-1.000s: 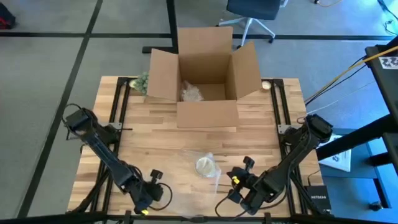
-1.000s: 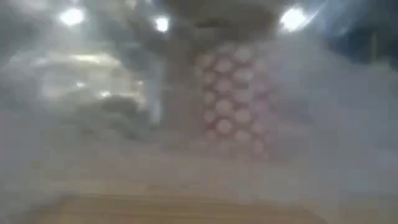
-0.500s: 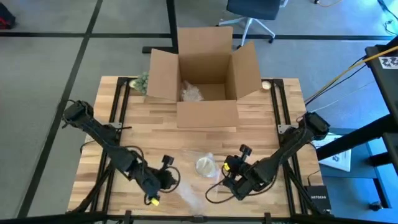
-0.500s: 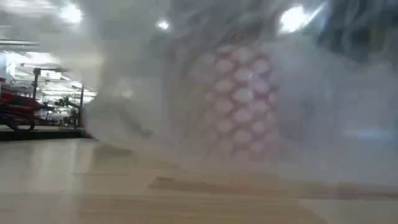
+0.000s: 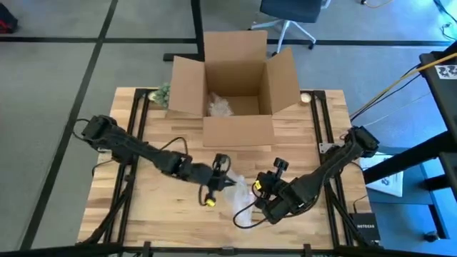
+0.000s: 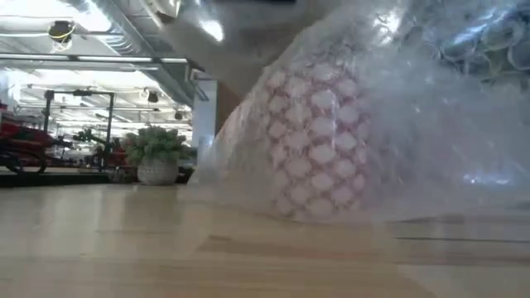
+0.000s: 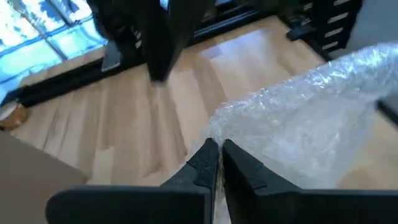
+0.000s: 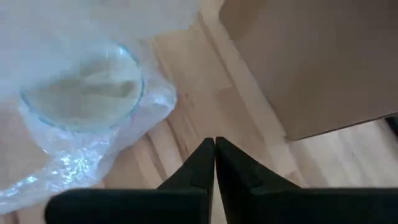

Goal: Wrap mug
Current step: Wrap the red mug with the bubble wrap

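Mug [image 8: 84,87] – pale with a pink pattern, upright on table, rim showing through wrap, near front-centre. Bubble wrap [image 5: 239,191] – clear sheet, draped over and around mug, one edge lifted, rest crumpled on wood; mug's pink dot pattern visible through it at table level.

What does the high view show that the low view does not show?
Only the high view shows the open cardboard box at the table's far edge, the left gripper at the bubble wrap, and the right gripper beside the wrap on its other side.

Only the low view shows the room's ceiling and the mug's pink dotted pattern through the wrap.

Both show the bubble wrap lying on the wooden table.
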Controlling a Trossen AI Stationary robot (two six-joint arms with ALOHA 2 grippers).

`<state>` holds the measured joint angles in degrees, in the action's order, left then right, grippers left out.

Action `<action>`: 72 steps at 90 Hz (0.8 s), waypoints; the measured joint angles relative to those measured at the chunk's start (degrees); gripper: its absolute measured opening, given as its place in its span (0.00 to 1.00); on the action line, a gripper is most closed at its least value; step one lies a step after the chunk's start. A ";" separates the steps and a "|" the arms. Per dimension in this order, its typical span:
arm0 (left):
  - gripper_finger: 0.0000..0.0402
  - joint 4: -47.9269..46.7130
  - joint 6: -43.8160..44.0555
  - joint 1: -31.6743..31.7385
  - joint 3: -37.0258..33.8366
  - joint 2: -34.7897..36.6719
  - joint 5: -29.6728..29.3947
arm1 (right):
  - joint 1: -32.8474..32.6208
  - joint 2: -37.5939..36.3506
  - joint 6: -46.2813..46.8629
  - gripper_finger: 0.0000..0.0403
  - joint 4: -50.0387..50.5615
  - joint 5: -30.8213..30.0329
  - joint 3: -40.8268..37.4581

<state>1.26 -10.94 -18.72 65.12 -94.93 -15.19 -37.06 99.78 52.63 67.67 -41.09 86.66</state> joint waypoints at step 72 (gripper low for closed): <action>0.00 4.06 1.90 2.52 -0.02 -3.96 0.06 | 9.02 2.38 -21.16 0.00 -31.77 21.12 -10.04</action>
<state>5.32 -9.03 -16.19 65.10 -98.89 -15.14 -28.04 102.16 31.46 35.90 -19.97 76.61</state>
